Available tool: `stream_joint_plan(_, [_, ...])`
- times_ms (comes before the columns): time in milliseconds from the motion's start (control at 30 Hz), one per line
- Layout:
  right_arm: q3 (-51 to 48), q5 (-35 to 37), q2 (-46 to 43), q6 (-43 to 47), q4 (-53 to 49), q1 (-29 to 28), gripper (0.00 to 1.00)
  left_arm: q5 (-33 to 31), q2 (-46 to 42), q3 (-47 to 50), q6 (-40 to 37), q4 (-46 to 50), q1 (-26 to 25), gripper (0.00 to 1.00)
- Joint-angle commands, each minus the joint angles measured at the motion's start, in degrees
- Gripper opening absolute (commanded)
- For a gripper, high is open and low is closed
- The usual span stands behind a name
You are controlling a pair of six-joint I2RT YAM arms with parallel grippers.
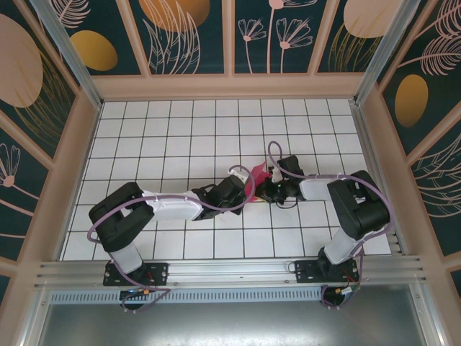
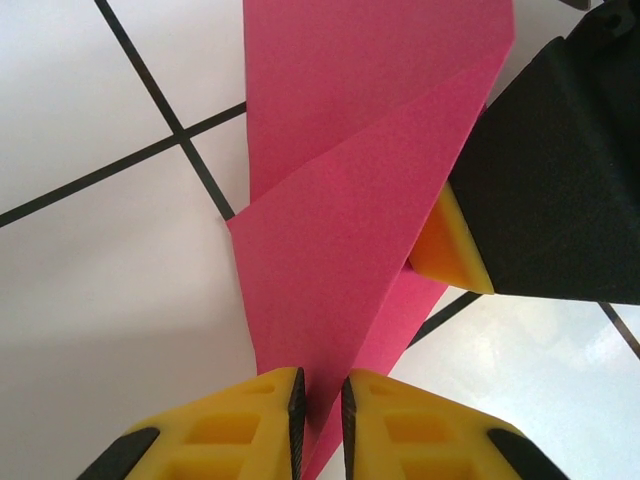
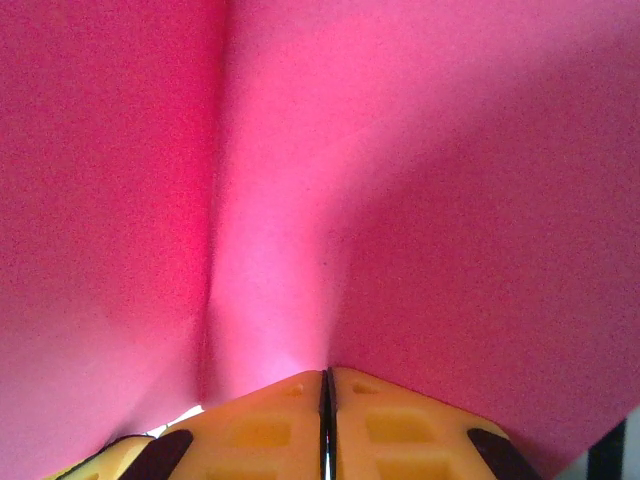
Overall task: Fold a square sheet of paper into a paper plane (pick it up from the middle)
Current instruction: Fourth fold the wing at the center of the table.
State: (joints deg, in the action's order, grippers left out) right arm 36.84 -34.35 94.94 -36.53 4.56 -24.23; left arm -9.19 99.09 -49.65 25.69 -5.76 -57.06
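Ref pt: right arm's base, at near edge of counter.

Left hand sits beyond the base & well to its left. Fingers nearly together, w/ the thin gap taken up by the narrow end of the paper sheet, so it's pinching it. Right hand is also beyond the base & left of it, but closer to it than left hand. Its fingers are pressed flat together w/ pink paper rising straight out of the seam, so it's clamped on the same sheet. Sheet hangs btwn both hands, approx. mid-counter, beyond & left of base. Seems lifted off the tiles, can't confirm.

Handling (my read): very light, thin, limp where single-layer, stiffer along folded layers. Creases & tears easily, prob. slips from smooth pads if tugged. Best hold = on layered folds / crease line, not a loose flap. Keep pull gentle & even.

Heading: sheet is folded to a taper. Long axis runs near-to-far away from base, leaning a bit right at far end. Narrow end is nearer, at left hand. Wider part lies farther off.
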Motion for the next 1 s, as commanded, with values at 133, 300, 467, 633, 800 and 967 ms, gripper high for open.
stream_joint_plan(133, [-0.54,0.60,0.98,-0.21,0.91,-0.40,0.11,0.57,0.58,-0.89,-1.00,1.26,-0.09,0.18])
stream_joint_plan(300, [-0.51,0.51,1.02,-0.03,0.98,-0.43,0.11,0.84,0.62,-0.94,-1.00,1.26,-0.03,0.13])
stream_joint_plan(467, [-0.45,0.33,0.93,-0.03,0.97,-0.38,0.11,1.72,0.97,-0.81,-1.00,0.75,-0.07,0.11])
stream_joint_plan(633, [-0.45,0.29,0.71,0.06,0.91,-0.42,0.11,2.25,1.02,-0.80,-1.00,0.59,-0.05,0.12])
stream_joint_plan(800, [-0.32,0.33,0.75,0.14,0.97,-0.34,0.11,3.17,1.19,-0.89,-1.08,0.50,-0.01,0.14])
stream_joint_plan(967, [-0.45,0.31,0.77,0.06,0.91,-0.38,0.11,4.10,0.67,-0.89,-0.91,-0.08,-0.03,0.19])
